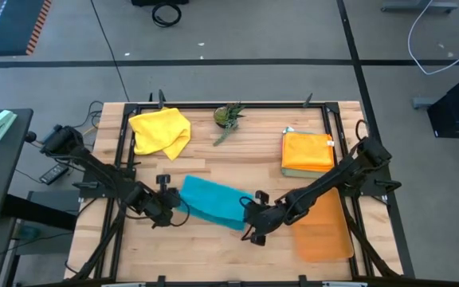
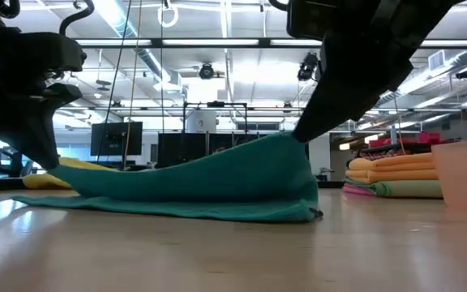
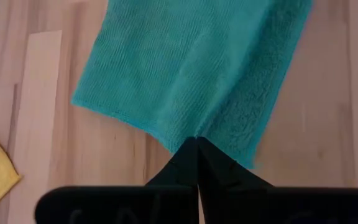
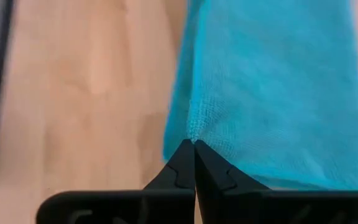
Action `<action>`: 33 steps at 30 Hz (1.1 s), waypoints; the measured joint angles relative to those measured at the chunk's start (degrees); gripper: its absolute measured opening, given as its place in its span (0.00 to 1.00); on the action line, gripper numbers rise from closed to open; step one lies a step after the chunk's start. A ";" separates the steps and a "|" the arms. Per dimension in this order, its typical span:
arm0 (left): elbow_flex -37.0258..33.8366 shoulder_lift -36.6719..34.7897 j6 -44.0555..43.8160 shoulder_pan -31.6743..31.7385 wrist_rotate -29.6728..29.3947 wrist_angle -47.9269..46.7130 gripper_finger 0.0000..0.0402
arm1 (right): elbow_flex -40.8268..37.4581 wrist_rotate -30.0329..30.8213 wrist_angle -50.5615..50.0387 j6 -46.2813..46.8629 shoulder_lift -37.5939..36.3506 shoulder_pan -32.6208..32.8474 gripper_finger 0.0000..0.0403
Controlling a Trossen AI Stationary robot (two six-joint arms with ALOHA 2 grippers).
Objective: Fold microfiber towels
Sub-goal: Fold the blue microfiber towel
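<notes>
Wooden table (image 1: 213, 247): both hands (left (image 1: 168, 209), right (image 1: 255, 221)) pinch teal towel (image 1: 212, 201).

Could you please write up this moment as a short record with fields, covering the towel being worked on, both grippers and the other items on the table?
Active towel: teal towel, near the table's front middle, partly lifted
Left gripper: shut on the teal towel's edge
Right gripper: shut on the teal towel's opposite edge, raised off the table
Waiting towel: yellow towel, crumpled, far left
Folded towels: stack with an orange towel on top, far right
Bin: orange translucent bin, near right
Plant: small green plant, far middle
Surface: wooden table
</notes>
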 joint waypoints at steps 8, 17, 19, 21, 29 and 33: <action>0.00 0.02 -0.27 0.37 0.01 0.99 0.01 | 0.00 -2.35 9.30 0.26 4.91 0.25 0.01; 0.00 0.04 -1.11 0.39 0.00 1.05 0.01 | 0.09 -7.33 17.06 0.97 9.34 0.95 0.01; 0.00 0.04 -1.26 0.39 0.00 0.74 0.01 | 0.13 -7.57 17.99 1.06 10.08 1.37 0.01; 0.00 0.04 -1.49 0.39 0.00 0.59 0.01 | 1.06 -7.70 18.74 1.07 11.28 1.55 0.01; 0.00 0.09 -2.98 0.39 0.00 0.42 0.01 | 8.47 -10.27 19.07 -1.07 19.00 0.76 0.01; 0.00 0.09 -2.96 0.37 0.00 0.18 0.01 | 11.23 -10.94 16.26 -1.21 20.37 0.55 0.01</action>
